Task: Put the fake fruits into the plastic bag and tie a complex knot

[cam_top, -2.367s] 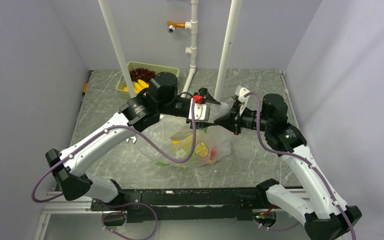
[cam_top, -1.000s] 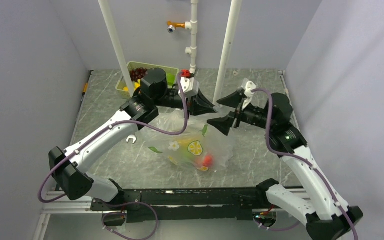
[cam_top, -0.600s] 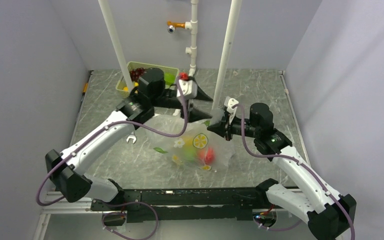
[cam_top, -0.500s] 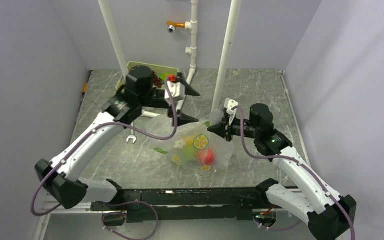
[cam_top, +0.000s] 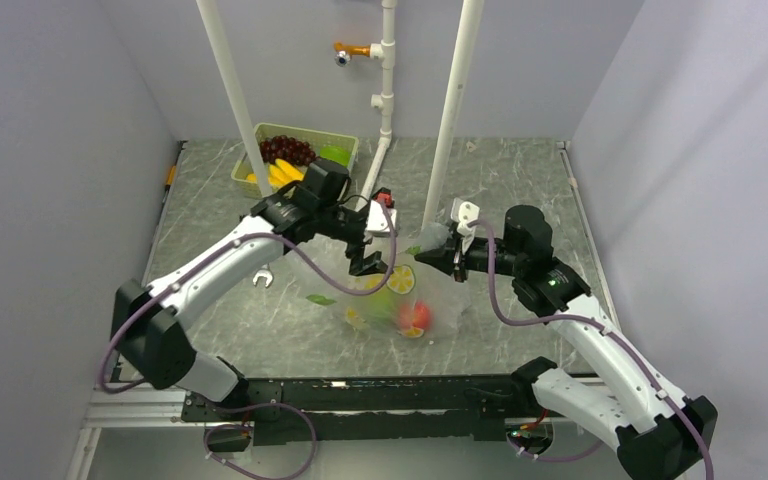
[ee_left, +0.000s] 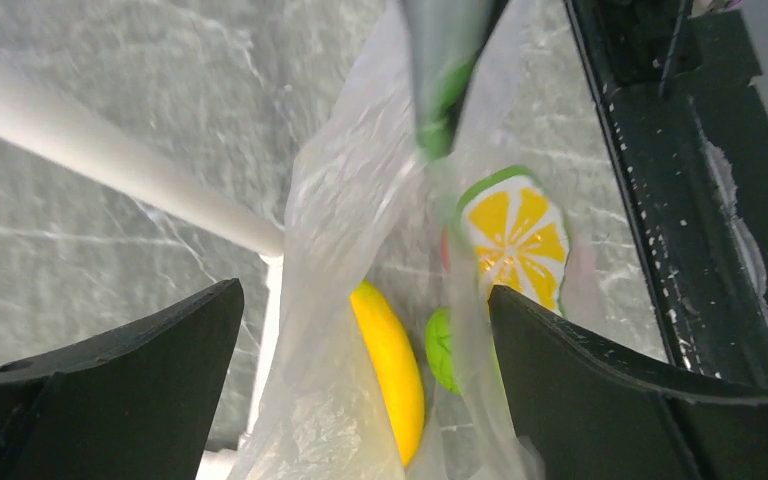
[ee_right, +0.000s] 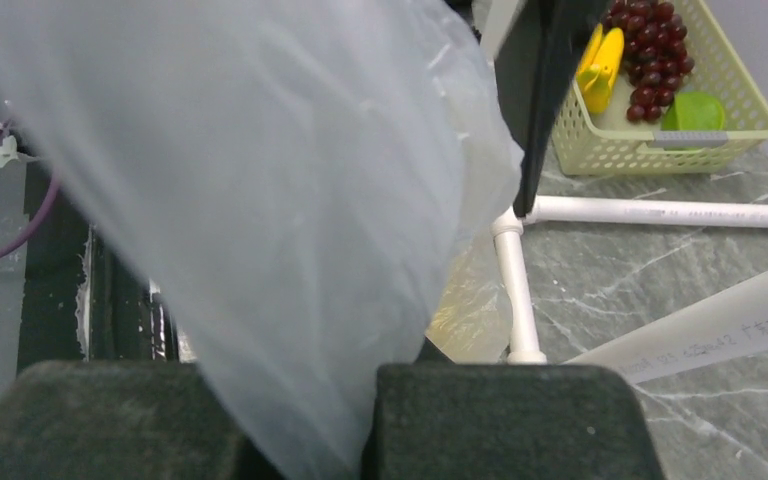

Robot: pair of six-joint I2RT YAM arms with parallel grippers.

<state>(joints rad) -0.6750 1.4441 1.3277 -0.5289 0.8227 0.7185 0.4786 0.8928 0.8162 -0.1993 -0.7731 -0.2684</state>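
The plastic bag [cam_top: 430, 300] lies mid-table with its top pulled up between my grippers. Inside it I see a red round fruit [cam_top: 415, 316], a yellow banana [ee_left: 392, 370] and a green fruit [ee_left: 442, 350]. My left gripper [cam_top: 365, 262] is open, and its jaws stand wide on either side of the bag's film [ee_left: 360, 200], not pinching it. My right gripper [cam_top: 438, 250] is shut on the bag's upper film [ee_right: 260, 200], which fills most of the right wrist view. No knot shows.
A pale green basket [cam_top: 345, 137] at the back left holds purple grapes [ee_right: 650, 50], bananas [ee_right: 600, 60] and a green fruit [ee_right: 695, 110]. A silver wrench [cam_top: 263, 278] lies left of the bag. White pipe posts [cam_top: 450, 110] stand behind it.
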